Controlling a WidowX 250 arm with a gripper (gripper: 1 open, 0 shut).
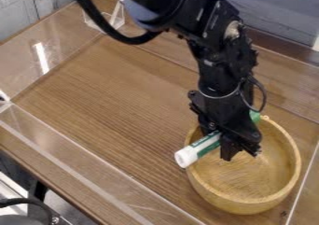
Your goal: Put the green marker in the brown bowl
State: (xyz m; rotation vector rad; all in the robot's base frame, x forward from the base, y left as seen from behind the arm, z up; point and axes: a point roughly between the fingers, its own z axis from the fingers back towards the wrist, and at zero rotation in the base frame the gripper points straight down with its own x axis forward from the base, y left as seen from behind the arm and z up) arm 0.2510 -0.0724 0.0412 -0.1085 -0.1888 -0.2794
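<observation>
Black robot gripper (232,141) clamped on the short, thick green marker (210,145) with white barrel and green cap, pointing steeply downward. Held crosswise above the near-left rim of the large round, light tan wooden bowl (268,184), white end jutting past the rim, green cap toward the inside. Bowl resting on the brown wood-grain table (106,93) near its right edge.

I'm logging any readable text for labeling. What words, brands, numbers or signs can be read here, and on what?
None can be read.
Marker: held in the end effector over the bowl; any print on its label is too small and blurred to read.
Bowl, table, arm: no text visible.
</observation>
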